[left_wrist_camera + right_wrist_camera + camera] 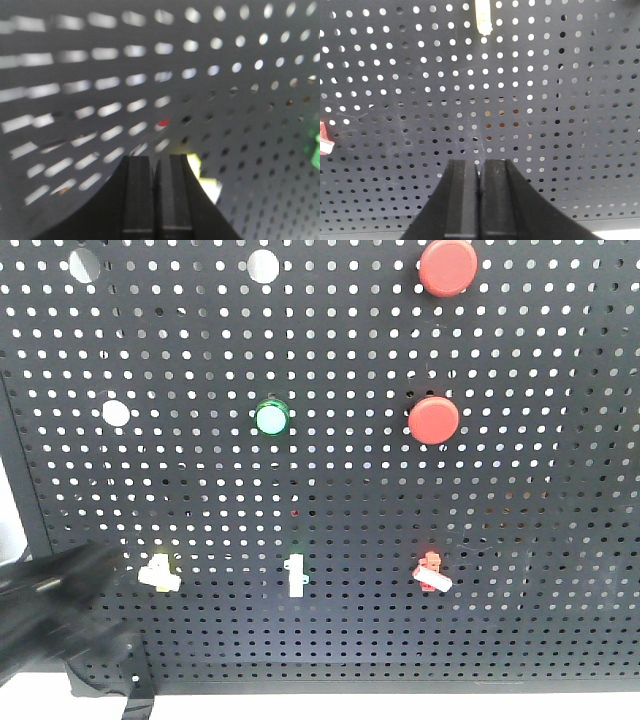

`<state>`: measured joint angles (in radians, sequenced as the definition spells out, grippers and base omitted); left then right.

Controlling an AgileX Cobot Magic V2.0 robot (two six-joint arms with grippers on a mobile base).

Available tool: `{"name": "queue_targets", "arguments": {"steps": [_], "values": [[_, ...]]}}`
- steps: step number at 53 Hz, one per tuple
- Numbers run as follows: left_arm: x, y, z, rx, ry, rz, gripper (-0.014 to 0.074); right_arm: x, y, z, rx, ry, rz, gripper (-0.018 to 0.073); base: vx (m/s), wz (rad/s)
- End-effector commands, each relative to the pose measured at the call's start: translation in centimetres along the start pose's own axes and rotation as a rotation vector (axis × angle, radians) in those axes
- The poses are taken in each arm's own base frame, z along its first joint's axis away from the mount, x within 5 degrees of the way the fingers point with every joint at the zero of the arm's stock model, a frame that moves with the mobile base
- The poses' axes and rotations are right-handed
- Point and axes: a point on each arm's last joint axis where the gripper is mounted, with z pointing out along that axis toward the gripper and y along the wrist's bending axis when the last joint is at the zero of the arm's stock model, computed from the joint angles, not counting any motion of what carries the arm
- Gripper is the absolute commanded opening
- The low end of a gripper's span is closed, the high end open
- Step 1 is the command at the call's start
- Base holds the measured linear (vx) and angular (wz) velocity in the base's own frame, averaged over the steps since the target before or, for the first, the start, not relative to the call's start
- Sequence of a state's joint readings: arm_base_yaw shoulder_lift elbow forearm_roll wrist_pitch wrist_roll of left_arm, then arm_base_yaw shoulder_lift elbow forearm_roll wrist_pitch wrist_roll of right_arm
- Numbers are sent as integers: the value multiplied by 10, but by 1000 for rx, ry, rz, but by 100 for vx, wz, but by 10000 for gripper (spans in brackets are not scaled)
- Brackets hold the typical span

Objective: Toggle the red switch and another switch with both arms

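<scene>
Left wrist view, nearest: left gripper (155, 161), black, flat-sided angular fingers pressed together with only a thin seam between them, holding nothing. The yellow switch (207, 182) peeks out from behind the right-hand finger at 3 o'clock of the tips, just beside them. Contact cannot be told, as the frame is motion-blurred.

Right wrist view, nearest: right gripper (480, 164), same black fingers, also closed to a seam and empty. The red switch (325, 136) sits at 9 o'clock of the tips, well apart, cut by the frame edge, with its red base above a white lever. A pale lever (483, 17) shows at 12 o'clock, base out of frame.

Front view: the left arm (60, 605) is a black blur at 9 o'clock of the yellow switch (160, 571) and near it. The green toggle (296, 575) stands mid-row with its white lever upright. The red switch (433, 571) is at 3 o'clock of that, its lever slanting toward 4 o'clock.

Farther up the matte black perforated pegboard (560, 490): a glossy green round button (271, 418) and two round red buttons (434, 419), the second at 12 o'clock of the first.
</scene>
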<state>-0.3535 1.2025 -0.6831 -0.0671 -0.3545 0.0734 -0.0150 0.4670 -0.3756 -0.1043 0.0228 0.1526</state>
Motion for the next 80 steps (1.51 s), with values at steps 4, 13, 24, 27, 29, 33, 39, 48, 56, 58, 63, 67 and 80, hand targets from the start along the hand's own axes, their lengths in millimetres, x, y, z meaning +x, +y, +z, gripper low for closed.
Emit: {"name": "queue_targets", "arguments": {"steps": [4,13,24,27,29,33,39,48,56,58,63,67,80], "values": [[-24,-2,14,1,-131,-6,3,-19,1,0,-7,-118,-15,-6,0,0],[-19,-1,21,-5,-112,-20,3,-19,1,0,-7,-118,-15,-6,0,0],[-8,-2,22,3,-1,-21,3,-19,1,0,-7,-118,-15,-6,0,0],[-4,-3,22,5,34,-21,3,-19,1,0,-7,-118,-15,-6,0,0],[-2,-3,22,7,58,-21,3,-19,1,0,-7,-118,-15,-6,0,0],[2,-3,22,11,99,-20,3,-19,1,0,-7,-118,-15,-6,0,0],[4,-3,21,13,121,-20,3,-19,1,0,-7,-118,-15,-6,0,0],[6,-3,19,10,164,-46,3,-19,1,0,-7,-118,-15,-6,0,0],[12,-3,16,3,169,-61,3,-19,1,0,-7,-118,-15,-6,0,0],[12,-3,14,2,163,-61,3,-19,1,0,-7,-118,-15,-6,0,0],[10,-2,6,2,145,-61,3,-19,1,0,-7,-118,-15,-6,0,0],[7,-2,-5,1,112,-62,3,-19,1,0,-7,-119,-16,-6,0,0],[-4,1,-48,-6,-52,-64,3,-19,3,5,-27,-118,-15,-6,0,0]]}}
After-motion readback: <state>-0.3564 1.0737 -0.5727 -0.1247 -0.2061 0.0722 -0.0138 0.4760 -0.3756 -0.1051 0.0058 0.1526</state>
